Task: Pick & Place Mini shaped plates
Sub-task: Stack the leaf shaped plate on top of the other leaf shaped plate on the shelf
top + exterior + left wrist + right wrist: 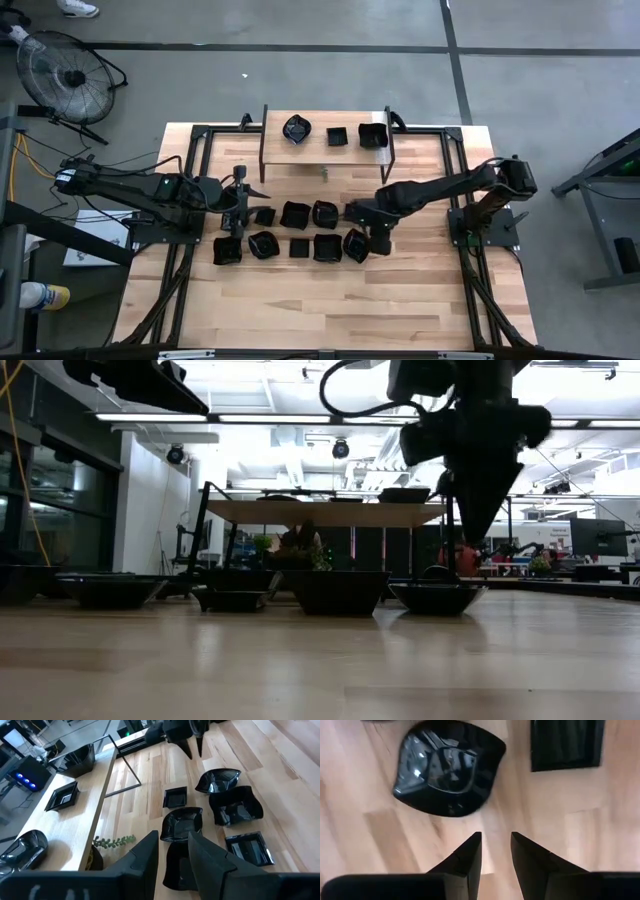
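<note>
Black rounded plate (447, 770) lies just ahead of my right gripper (496, 851); fingers slightly apart, empty; nearer than left arm.

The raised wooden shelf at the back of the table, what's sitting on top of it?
Three glossy black mini plates rest on the raised wooden shelf: a rounded one, a small square one, a deeper one. Underneath is hidden.

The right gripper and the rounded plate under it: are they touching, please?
Apart. The right wrist view shows bare wood between the right gripper and the rounded plate; nothing sits between its fingers.

Overhead, table-level and wrist views share plates (300, 214).
</note>
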### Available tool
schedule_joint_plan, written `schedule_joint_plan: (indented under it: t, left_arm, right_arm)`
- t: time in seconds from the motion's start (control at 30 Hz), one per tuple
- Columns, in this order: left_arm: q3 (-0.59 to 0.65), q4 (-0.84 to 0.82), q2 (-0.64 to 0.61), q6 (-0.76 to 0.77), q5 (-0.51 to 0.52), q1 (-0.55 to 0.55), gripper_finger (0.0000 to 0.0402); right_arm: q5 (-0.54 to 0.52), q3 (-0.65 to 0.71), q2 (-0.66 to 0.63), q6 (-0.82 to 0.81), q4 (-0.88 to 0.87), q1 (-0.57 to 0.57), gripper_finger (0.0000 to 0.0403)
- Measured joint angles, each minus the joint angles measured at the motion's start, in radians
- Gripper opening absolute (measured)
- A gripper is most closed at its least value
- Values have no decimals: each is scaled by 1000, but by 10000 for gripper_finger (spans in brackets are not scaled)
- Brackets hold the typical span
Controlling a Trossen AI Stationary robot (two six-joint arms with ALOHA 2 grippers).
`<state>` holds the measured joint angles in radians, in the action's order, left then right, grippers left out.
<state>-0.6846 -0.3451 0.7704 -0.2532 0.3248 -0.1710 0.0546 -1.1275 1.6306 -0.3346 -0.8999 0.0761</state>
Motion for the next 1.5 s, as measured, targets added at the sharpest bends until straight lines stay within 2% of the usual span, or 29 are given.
schedule_joint_plan:
  t: [0.13,0.3,0.5,0.67,0.77,1.03,1.5]
  left_arm:
    - [0,1,0,8,0,0,103]
    - [0,-16,0,23,-1,0,103]
    - [9,-16,0,23,0,0,103]
    - [28,-15,0,39,-1,0,103]
    - [41,-14,0,50,0,0,103]
    - [57,6,0,58,-1,0,103]
    - [57,5,0,59,-2,0,103]
  right_arm:
    - [28,16,0,-95,77,4,98]
    - [97,107,0,-212,189,2,98]
    - [23,194,-10,-305,243,-15,99]
    - [60,255,-38,-359,361,-17,99]
    - [44,275,-56,-399,382,-16,99]
    - [-1,280,-56,-496,428,-2,99]
    - [-60,280,-56,-548,430,38,99]
